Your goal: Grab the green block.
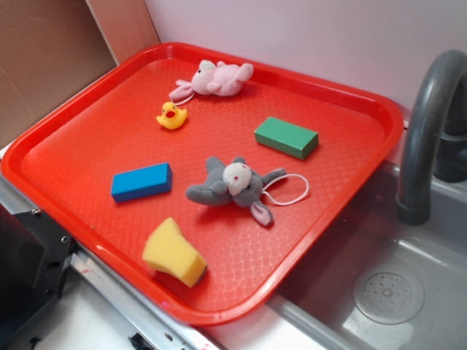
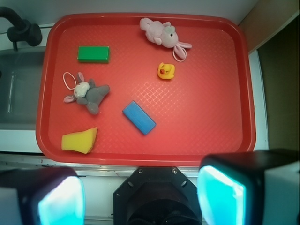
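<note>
- A red tray (image 1: 87,124) was seen beside a grey sink (image 1: 408,248).
- The green block (image 1: 286,137) was laid flat near the tray's far corner by the sink, untouched and apart from everything else.
- A grey plush toy (image 1: 233,184), blue block (image 1: 141,181), yellow sponge (image 1: 174,254), rubber duck (image 1: 171,116) and pink plush (image 1: 217,79) were scattered around.
- The gripper (image 2: 140,197) was held spread wide, empty, high above the tray's near edge.

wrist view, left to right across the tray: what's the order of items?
yellow sponge → grey plush → green block → blue block → rubber duck. Pink plush bunny left out: it spans the last two.
</note>
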`<state>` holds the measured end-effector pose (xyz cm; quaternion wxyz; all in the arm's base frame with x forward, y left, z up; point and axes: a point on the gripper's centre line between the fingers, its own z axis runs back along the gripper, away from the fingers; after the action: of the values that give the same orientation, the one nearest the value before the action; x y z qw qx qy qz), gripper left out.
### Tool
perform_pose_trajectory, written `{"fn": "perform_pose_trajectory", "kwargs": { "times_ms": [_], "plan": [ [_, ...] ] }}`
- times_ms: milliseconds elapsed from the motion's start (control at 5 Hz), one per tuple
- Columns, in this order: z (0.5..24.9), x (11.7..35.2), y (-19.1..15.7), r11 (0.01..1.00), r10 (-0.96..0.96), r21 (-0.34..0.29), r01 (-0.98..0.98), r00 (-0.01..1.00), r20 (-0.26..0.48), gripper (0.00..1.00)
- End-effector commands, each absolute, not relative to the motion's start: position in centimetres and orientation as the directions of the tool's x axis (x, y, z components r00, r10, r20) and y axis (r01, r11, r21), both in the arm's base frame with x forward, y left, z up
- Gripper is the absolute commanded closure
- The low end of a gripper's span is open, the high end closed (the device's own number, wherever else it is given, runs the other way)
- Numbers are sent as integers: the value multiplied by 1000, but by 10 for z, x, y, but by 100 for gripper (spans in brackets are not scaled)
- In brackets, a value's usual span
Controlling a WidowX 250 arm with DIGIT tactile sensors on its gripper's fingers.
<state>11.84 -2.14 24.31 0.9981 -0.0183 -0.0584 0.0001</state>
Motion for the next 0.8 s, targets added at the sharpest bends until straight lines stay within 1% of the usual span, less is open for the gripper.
{"fn": "perform_pose_trajectory", "kwargs": {
  "times_ms": [0, 200, 400, 600],
  "plan": [
    [243, 118, -21, 999, 2, -37, 2, 993, 117, 0],
    [237, 151, -28, 975, -221, 47, 216, 962, 159, 0],
    [231, 176, -34, 950, -311, 70, 303, 935, 173, 0],
    [223, 211, -44, 896, -443, 124, 426, 878, 182, 0]
  ]
}}
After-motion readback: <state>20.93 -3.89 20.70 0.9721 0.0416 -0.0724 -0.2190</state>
